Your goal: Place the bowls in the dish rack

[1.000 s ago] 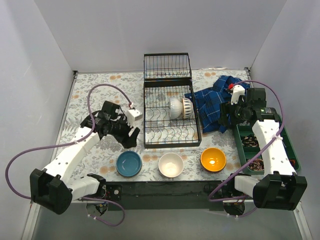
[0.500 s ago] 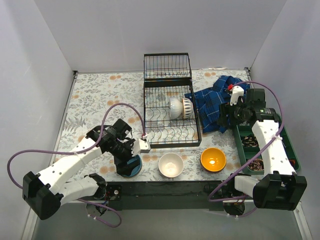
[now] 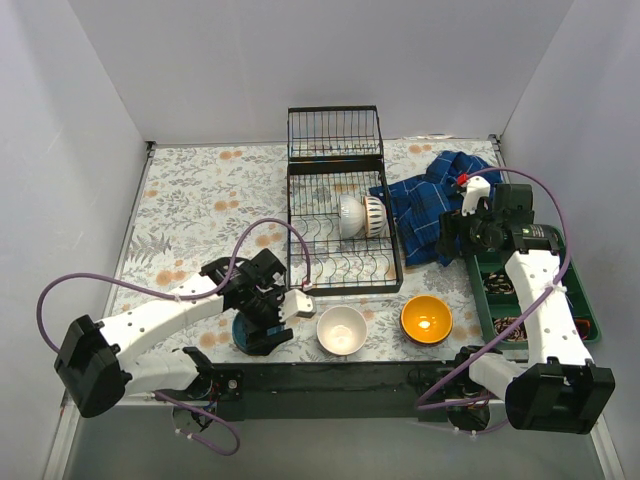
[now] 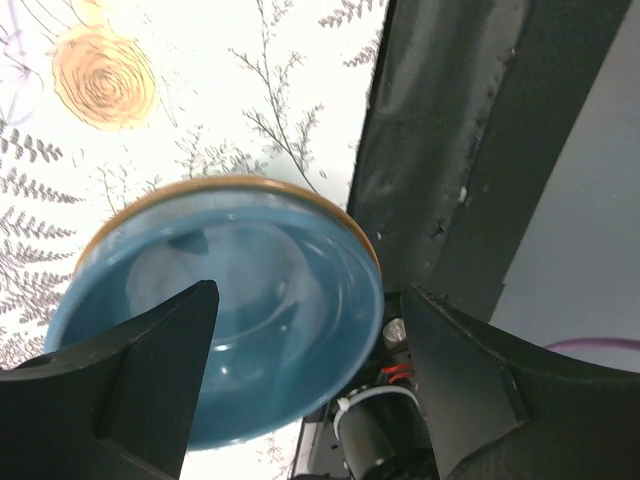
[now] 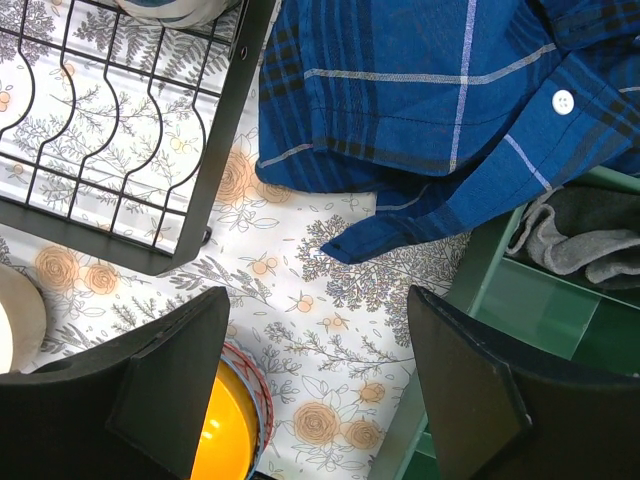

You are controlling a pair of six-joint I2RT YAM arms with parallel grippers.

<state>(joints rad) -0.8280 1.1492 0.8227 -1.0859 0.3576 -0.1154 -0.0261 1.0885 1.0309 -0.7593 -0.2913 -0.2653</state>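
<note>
Hovering wide open over the blue bowl point(image 4: 245, 265), left end effector point(image 4: 310, 295).

Blue bowl point(image 4: 230, 310), white bowl point(image 3: 341, 329), orange bowl point(image 3: 426, 319) — black rack point(image 5: 235, 100)

The white-shelled left arm point(image 3: 160, 318) and white-shelled right arm point(image 3: 545, 300) have chunky black joint housings. A thin purple cable point(image 3: 40, 305) trails from each. Small white boxes point(image 3: 297, 303) cap the wrists, and the right one carries a red dot point(image 3: 462, 178). Matte black wedge-shaped fingers point(image 4: 150, 370) fill the lower corners of both wrist views.
</note>
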